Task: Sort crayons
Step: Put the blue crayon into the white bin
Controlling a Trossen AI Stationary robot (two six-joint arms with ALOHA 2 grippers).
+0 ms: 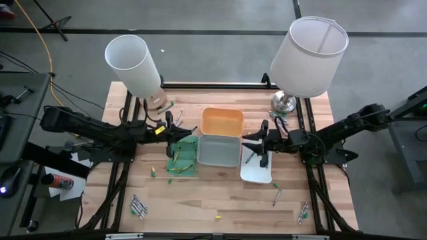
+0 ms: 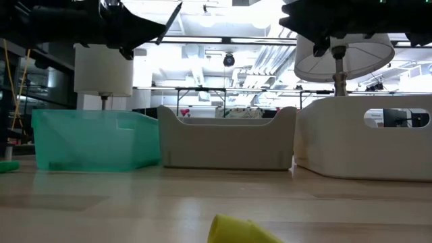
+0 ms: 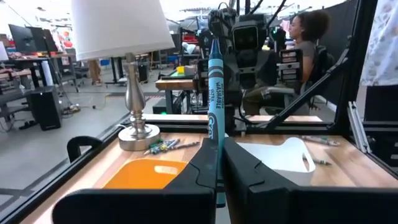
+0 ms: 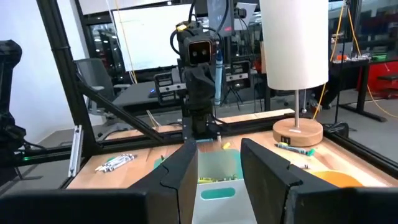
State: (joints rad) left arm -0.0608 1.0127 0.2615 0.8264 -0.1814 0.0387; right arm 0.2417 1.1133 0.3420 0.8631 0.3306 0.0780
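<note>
Wooden planks make up the table (image 1: 220, 200), with two lamps at its far edge and four small trays clustered in the middle: an orange tray (image 1: 221, 122) farthest back, a grey tray (image 1: 219, 151) in front of it, a green tray (image 1: 183, 159) to the left and a white tray (image 1: 256, 168) to the right. Sorting looks only partly done. Several green and yellow crayons (image 1: 180, 160) already lie in the green tray, and one or two sticks rest in the white tray, while loose clusters are left near the front-left corner (image 1: 138, 206), the front-right corner (image 1: 303, 213), by both lamp bases, and a single yellow one (image 1: 217, 217) lies near the front edge. The left gripper (image 3: 217, 168) is clamped tight on a dark teal crayon (image 3: 214, 93), held above the green tray's far side; the stick stands upright, its long axis vertical, its upper end pointing up away from the table. The right gripper (image 4: 219, 165) hovers over the white tray's far end with its fingers partly apart and nothing visible between them. Most of the scattered sticks remain to be picked up.
</note>
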